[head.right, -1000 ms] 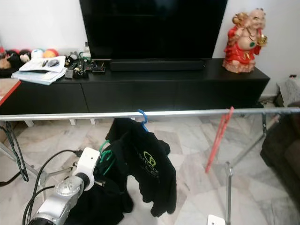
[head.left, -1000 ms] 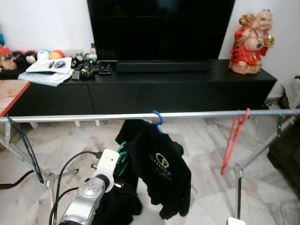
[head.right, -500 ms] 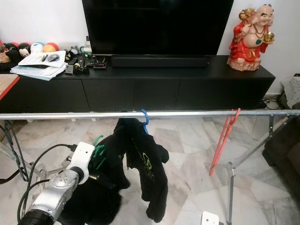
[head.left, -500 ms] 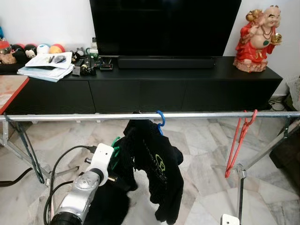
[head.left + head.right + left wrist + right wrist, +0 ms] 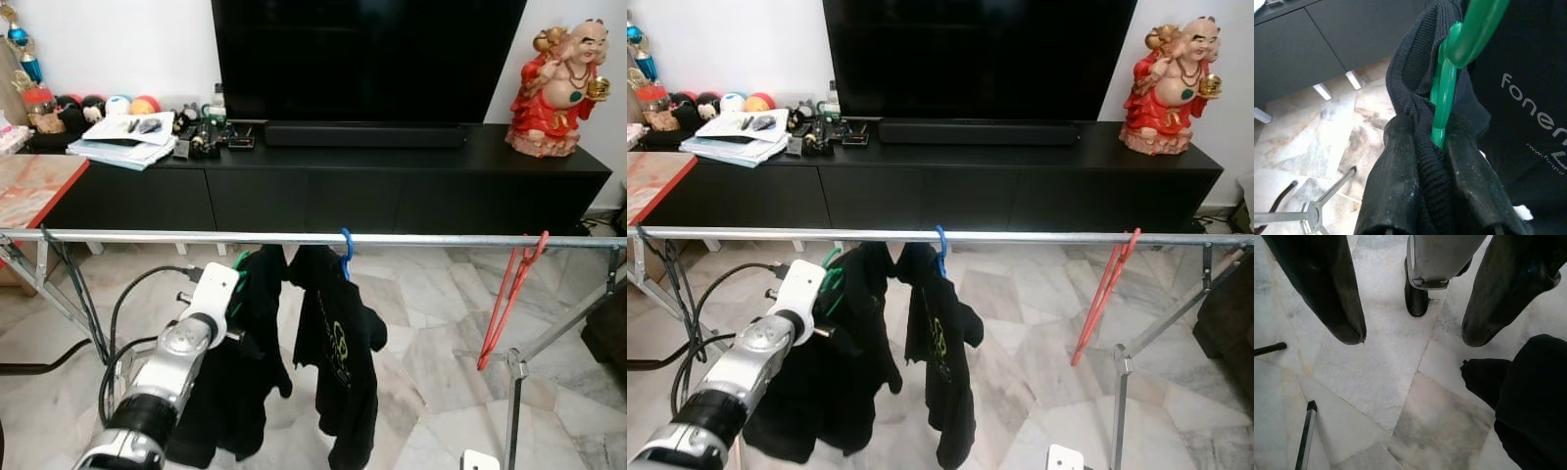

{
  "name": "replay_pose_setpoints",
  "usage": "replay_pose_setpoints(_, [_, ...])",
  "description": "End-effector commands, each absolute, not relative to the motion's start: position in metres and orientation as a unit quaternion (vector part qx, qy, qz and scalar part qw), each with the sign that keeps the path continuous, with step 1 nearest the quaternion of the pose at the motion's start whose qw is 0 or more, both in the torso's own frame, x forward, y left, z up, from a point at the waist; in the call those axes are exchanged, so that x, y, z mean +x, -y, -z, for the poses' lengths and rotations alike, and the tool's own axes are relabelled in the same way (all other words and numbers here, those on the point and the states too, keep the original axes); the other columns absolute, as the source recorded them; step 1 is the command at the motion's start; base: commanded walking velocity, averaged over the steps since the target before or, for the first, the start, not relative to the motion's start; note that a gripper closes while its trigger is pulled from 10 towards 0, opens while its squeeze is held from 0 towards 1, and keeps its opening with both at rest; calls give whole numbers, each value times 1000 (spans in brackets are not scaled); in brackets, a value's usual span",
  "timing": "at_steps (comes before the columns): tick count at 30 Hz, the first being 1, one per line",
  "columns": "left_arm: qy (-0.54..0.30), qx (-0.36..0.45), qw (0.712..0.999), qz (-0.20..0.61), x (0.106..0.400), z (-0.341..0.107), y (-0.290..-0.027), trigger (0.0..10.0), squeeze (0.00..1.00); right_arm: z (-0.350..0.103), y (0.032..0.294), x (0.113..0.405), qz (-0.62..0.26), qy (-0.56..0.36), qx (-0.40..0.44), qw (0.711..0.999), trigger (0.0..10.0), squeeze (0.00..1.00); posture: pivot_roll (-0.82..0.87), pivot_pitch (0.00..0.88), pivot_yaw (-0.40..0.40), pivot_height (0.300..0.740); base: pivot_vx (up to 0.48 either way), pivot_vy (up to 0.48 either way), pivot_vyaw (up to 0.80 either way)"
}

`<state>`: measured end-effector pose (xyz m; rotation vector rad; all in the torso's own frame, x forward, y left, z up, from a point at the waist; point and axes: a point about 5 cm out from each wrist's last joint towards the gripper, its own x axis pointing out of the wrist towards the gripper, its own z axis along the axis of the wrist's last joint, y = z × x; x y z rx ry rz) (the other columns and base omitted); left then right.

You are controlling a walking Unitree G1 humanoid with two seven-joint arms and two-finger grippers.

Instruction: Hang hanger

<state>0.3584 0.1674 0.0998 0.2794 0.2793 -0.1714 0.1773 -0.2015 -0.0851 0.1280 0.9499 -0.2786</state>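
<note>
A silver clothes rail [image 5: 441,239] runs across the room in front of a black TV cabinet [image 5: 392,186], over a marble floor [image 5: 431,323]. Near the rail's middle hangs a blue hanger [image 5: 346,250] carrying a black shirt [image 5: 338,372]. Toward the rail's right end hangs a bare red hanger [image 5: 509,299]. The rail's angled support legs [image 5: 69,304] stand on the floor at each end.

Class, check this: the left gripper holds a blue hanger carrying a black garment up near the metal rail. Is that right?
Not quite. The hanger clamped in the left gripper is green, as the left wrist view shows; the blue hanger already hangs on the rail.
</note>
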Motion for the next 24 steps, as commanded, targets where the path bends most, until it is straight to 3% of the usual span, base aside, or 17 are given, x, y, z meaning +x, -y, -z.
replay_pose_setpoints(1, [-107,143,980,90,368,-115,-162,10000,0,86,202,175,136,-461,62,875,10000,0,44,36,-7,740,0,0,0])
replay_pose_setpoints(10, [-90,127,982,103,366,-112,-162,10000,0,87,202,174,138,-460,66,874,10000,0,39,40,-2,740,0,0,0])
replay_pose_setpoints(24, [-71,89,987,111,334,-95,-177,10000,0,88,201,171,139,-463,68,873,10000,0,52,53,0,740,0,0,0])
